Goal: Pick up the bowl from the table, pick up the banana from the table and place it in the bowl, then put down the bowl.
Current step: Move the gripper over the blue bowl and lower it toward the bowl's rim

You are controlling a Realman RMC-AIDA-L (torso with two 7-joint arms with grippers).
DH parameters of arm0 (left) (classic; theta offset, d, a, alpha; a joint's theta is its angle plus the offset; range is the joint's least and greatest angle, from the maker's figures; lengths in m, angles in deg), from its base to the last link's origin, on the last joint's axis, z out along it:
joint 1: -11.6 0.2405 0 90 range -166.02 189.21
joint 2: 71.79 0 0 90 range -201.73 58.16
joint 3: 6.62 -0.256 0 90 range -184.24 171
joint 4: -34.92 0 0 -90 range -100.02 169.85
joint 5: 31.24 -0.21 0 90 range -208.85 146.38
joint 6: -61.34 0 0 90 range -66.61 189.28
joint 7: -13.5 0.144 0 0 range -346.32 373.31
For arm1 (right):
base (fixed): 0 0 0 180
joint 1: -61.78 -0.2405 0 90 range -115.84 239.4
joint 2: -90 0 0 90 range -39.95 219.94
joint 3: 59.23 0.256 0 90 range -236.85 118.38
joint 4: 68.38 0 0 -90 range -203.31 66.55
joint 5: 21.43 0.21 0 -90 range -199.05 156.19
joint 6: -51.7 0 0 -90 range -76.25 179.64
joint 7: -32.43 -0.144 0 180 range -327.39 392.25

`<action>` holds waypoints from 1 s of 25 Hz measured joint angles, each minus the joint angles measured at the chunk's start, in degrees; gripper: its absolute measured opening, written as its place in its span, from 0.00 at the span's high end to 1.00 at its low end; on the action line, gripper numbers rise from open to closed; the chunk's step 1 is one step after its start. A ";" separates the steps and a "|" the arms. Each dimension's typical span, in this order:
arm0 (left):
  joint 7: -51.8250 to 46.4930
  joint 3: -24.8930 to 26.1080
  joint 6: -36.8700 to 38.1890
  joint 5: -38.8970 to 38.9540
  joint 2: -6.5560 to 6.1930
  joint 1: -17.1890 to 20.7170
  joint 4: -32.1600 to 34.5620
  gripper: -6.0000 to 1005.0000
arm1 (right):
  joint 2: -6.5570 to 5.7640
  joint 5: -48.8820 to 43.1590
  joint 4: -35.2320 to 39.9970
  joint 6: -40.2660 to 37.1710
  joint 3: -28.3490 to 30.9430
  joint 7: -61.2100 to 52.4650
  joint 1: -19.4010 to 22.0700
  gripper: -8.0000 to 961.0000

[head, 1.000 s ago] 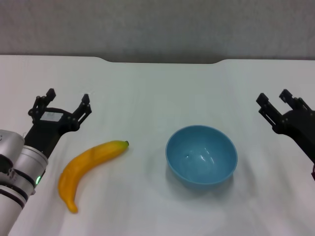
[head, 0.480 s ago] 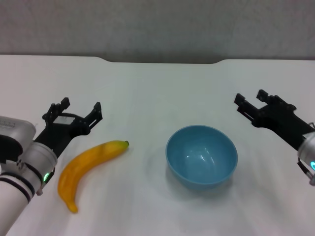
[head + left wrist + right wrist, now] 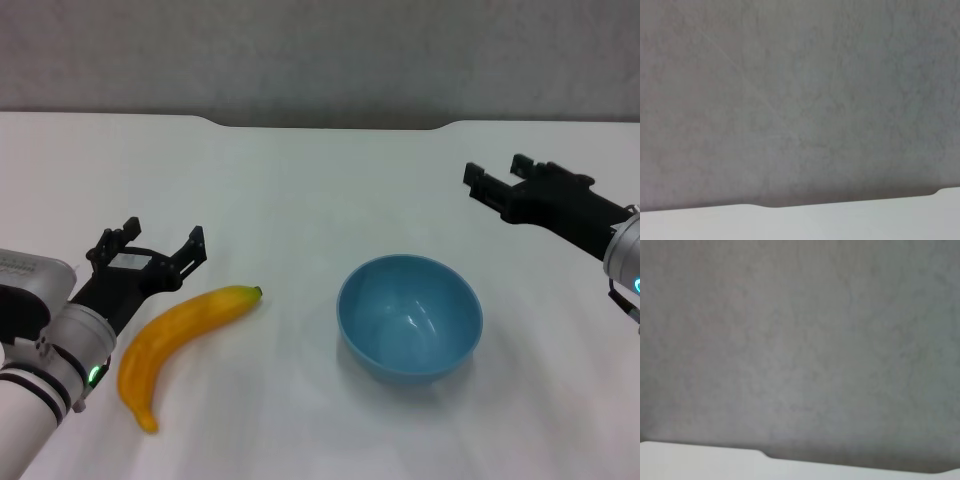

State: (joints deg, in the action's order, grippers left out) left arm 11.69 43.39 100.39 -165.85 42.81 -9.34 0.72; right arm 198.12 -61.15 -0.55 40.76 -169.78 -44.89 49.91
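The light-blue bowl (image 3: 410,315) stands upright and empty on the white table (image 3: 300,190), right of centre. The yellow-orange banana (image 3: 180,335) lies on the table to its left, dark tip pointing toward the bowl. My left gripper (image 3: 160,245) is open, just behind the banana's left half and not touching it. My right gripper (image 3: 497,180) is open, above the table behind and to the right of the bowl, fingers pointing left. Both wrist views show only the grey wall and the table's far edge.
The table's far edge has a shallow notch (image 3: 330,124) at the middle. A grey wall (image 3: 320,55) stands behind the table. The wrist views show the table edge (image 3: 790,220) and wall (image 3: 800,340) only.
My left gripper has moved down, closer to the banana. My right gripper has swung left and away toward the area behind the bowl. Bowl and banana have not moved.
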 joint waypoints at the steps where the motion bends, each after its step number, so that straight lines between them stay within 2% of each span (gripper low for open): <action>1: 0.00 0.00 -0.06 0.01 0.03 0.03 0.00 0.10 | -1.38 -0.03 -0.57 -0.54 -1.15 -2.62 -0.91 0.26; 3: 0.03 0.00 -0.44 0.03 0.03 0.12 0.00 0.10 | -4.12 -0.29 -2.25 -2.64 -3.34 -8.15 -3.03 0.26; 4: 0.04 0.00 -0.74 0.05 0.04 0.16 0.00 0.10 | -6.39 -2.65 -5.14 -6.95 -4.60 -15.43 -5.63 0.26; 5: 0.05 0.00 -0.99 0.08 0.06 0.18 0.04 0.10 | -6.39 -2.65 -5.14 -6.95 -4.60 -15.43 -5.63 0.26; 6: 0.05 0.02 -1.17 0.10 0.09 0.18 0.14 0.10 | -7.03 -4.83 -7.02 -9.28 -4.77 -19.29 -6.91 0.26; 8: 0.06 0.05 -1.30 0.11 0.18 0.17 0.51 0.10 | -7.57 -12.79 -11.86 -15.15 -3.97 -29.03 -10.39 0.26; 9: 0.05 0.07 -1.32 0.12 0.25 0.11 0.82 0.10 | -7.31 -18.43 -14.55 -18.27 -2.51 -34.00 -12.27 0.26; 10: 0.05 0.07 -1.32 0.13 0.33 0.03 1.05 0.10 | -6.03 -30.27 -18.95 -23.52 1.69 -43.07 -15.40 0.26; 11: 0.05 0.08 -1.32 0.15 0.38 -0.03 1.17 0.10 | -6.03 -30.27 -18.95 -23.52 1.69 -43.07 -15.40 0.26; 12: 0.05 0.08 -1.30 0.16 0.42 -0.09 1.31 0.10 | -4.96 -36.46 -19.86 -25.28 4.48 -46.22 -16.18 0.26; 13: 0.06 0.08 -1.27 0.15 0.45 -0.13 1.34 0.10 | -3.51 -43.29 -20.63 -26.95 7.83 -49.01 -16.86 0.26; 16: 0.06 0.09 -1.15 0.16 0.46 -0.04 1.35 0.10 | 1.92 -63.64 -19.32 -31.49 20.22 -54.19 -17.09 0.26; 17: 0.06 0.14 -1.10 0.15 0.46 0.00 1.35 0.10 | 4.02 -70.13 -17.59 -33.10 25.12 -55.39 -16.87 0.26; 19: 0.11 0.62 -1.09 0.13 0.63 -0.01 1.38 0.10 | 6.95 -82.58 -13.56 -36.19 32.93 -57.73 -16.35 0.26; 22: 0.34 1.42 -1.13 0.08 1.09 -0.24 1.49 0.10 | 7.29 -91.09 -10.83 -37.61 35.79 -60.50 -16.20 0.26; 25: 0.37 1.49 -1.19 0.07 1.15 -0.25 1.54 0.10 | 6.96 -92.03 -10.91 -38.12 35.76 -62.08 -17.37 0.26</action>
State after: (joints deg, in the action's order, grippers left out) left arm 12.05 44.88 99.20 -165.78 43.96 -9.59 2.26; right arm 205.08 -153.17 -11.46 2.64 -134.02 -106.96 32.54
